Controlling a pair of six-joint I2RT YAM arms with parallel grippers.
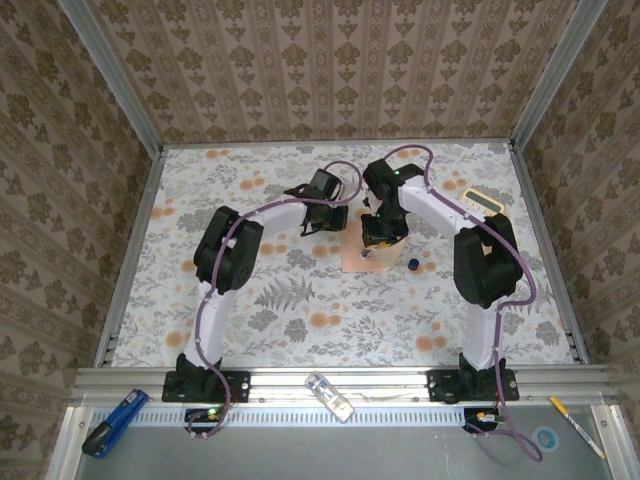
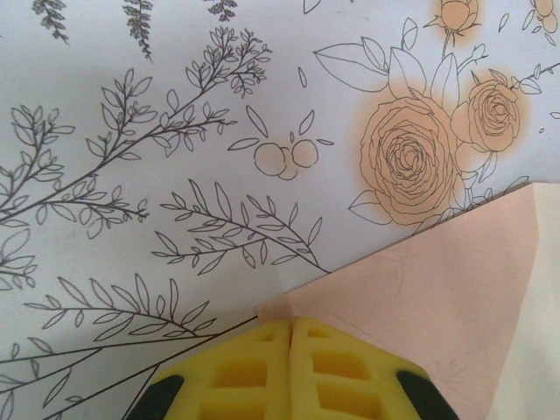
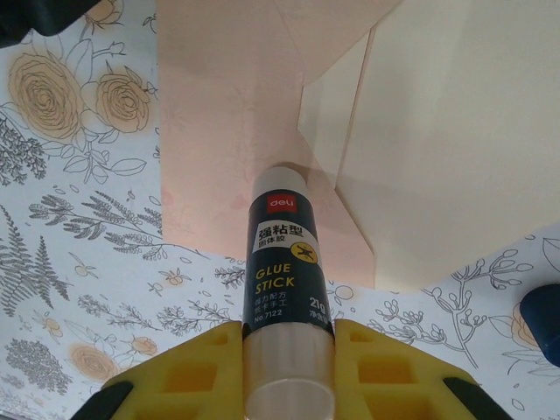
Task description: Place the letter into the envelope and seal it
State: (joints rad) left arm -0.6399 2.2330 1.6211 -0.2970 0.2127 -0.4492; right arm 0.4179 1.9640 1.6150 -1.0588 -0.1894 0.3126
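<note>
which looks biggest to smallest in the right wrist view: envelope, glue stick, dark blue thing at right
1. envelope
2. glue stick, enlarged by nearness to the camera
3. dark blue thing, cut off by the frame

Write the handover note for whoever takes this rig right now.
Left gripper: shut, its tips at the corner of the envelope, apparently pinching it.
Right gripper: shut on the glue stick, whose tip rests on the envelope beside the open flap.
Done: the envelope is held and glue seems to be going on. Whether the letter is inside cannot be told.
Left: finish the glue, fold the flap down, press it shut.
</note>
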